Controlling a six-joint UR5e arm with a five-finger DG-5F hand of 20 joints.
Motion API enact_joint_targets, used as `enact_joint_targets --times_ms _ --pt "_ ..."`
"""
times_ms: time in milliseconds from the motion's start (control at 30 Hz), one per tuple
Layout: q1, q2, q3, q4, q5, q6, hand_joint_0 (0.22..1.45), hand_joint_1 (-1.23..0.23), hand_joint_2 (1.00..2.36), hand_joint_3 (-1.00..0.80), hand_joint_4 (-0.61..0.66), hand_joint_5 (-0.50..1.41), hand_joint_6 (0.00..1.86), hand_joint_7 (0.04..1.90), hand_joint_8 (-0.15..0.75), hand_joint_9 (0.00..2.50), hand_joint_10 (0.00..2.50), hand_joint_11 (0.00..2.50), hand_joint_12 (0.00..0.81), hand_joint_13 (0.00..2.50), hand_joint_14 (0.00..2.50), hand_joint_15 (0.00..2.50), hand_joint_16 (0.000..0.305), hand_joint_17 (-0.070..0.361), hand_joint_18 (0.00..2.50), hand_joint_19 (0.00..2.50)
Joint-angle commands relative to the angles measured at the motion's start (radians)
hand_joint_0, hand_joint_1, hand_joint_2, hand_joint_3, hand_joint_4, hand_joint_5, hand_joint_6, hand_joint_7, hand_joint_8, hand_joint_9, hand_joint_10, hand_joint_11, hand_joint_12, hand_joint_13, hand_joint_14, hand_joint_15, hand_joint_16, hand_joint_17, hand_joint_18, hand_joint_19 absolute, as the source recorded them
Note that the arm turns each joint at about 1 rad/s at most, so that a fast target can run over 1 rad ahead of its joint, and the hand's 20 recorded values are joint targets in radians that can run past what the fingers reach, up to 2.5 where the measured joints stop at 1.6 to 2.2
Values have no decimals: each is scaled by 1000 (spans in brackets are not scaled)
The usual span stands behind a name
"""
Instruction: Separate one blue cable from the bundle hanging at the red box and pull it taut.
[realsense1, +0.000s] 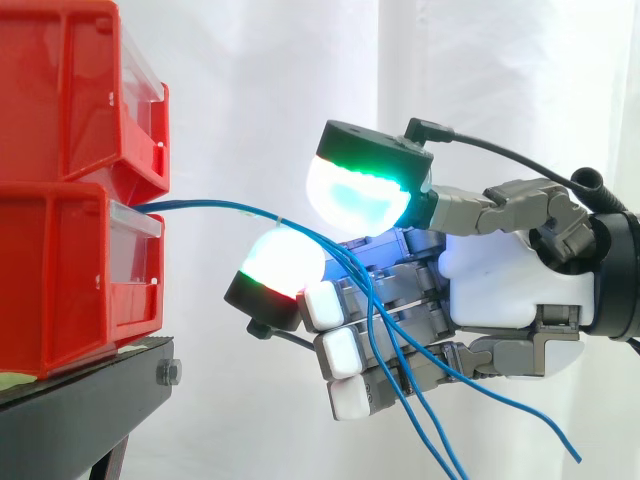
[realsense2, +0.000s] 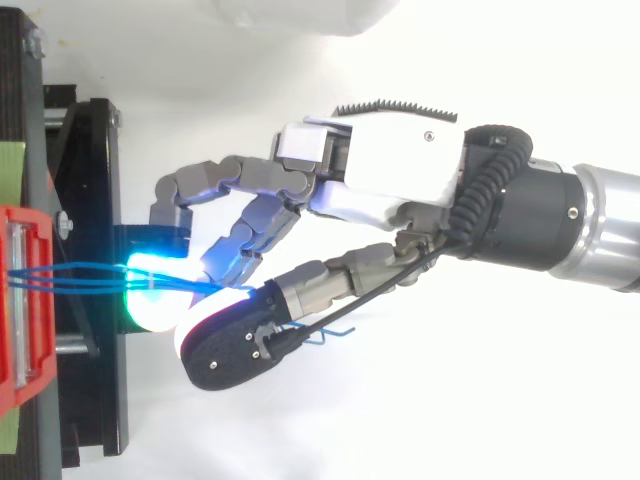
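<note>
Several blue cables (realsense1: 200, 202) run from the red box (realsense1: 60, 280) into the robot hand (realsense1: 500, 280), then dangle below it. We cannot tell whether it grips them. We judge it's the separating step; next, isolate one strand and draw back.

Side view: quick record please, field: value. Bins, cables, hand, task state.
bins: two, red, stacked on a black stand, at the view's left
cables: several, blue, come out between the bins, run near level to the hand, then hang loose across it
hand: in from the right, at the cables
grip: cannot tell
one cable separated: no, they reach the hand as a bundle
taut: not past the hand, ends dangle
</note>
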Motion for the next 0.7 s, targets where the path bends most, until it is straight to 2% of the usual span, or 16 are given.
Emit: enact_joint_targets --times_ms 0,167,300,667 --pt "0 0 -1 0 0 0 642 -623 1005 -446 222 -97 501 1344 332 988 18 601 332 1041 18 531 33 75 847 455" --pt "0 0 -1 0 0 0 660 -601 1009 -389 203 -89 500 1420 334 1003 16 610 332 1053 18 535 33 75 854 461" --pt "0 0 -1 0 0 0 670 -571 1014 -339 192 -90 518 1402 333 1010 18 597 335 1059 18 526 34 76 858 469" --pt "0 0 -1 0 0 0 661 -499 1012 -356 188 -89 507 1412 334 1030 16 603 337 1069 18 539 35 79 857 479"
